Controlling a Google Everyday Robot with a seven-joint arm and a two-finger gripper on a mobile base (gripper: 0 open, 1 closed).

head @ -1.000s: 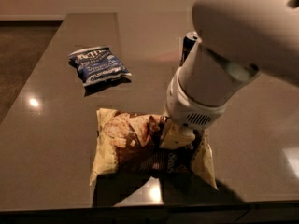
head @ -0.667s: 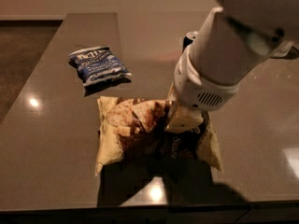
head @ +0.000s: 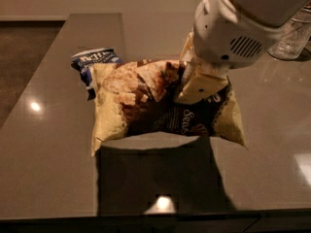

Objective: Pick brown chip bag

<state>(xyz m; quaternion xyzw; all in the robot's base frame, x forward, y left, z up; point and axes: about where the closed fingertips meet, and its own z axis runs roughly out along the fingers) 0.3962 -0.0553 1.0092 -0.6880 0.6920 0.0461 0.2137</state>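
Note:
The brown chip bag [head: 146,101], cream-yellow and dark brown with pictured tortilla chips and white script, hangs lifted above the table and throws a wide shadow below it. My gripper [head: 197,84] is shut on the bag's upper middle edge and holds it up. The white arm comes in from the upper right and hides part of the bag's top.
A smaller blue-and-white chip bag [head: 92,62] lies on the grey table [head: 48,144] behind the lifted bag, partly hidden by it. A clear glass [head: 294,38] stands at the far right. The table's left edge drops to a dark floor.
The brown chip bag has risen off the table with my gripper shut on it. It now hangs higher and covers part of the blue-and-white bag.

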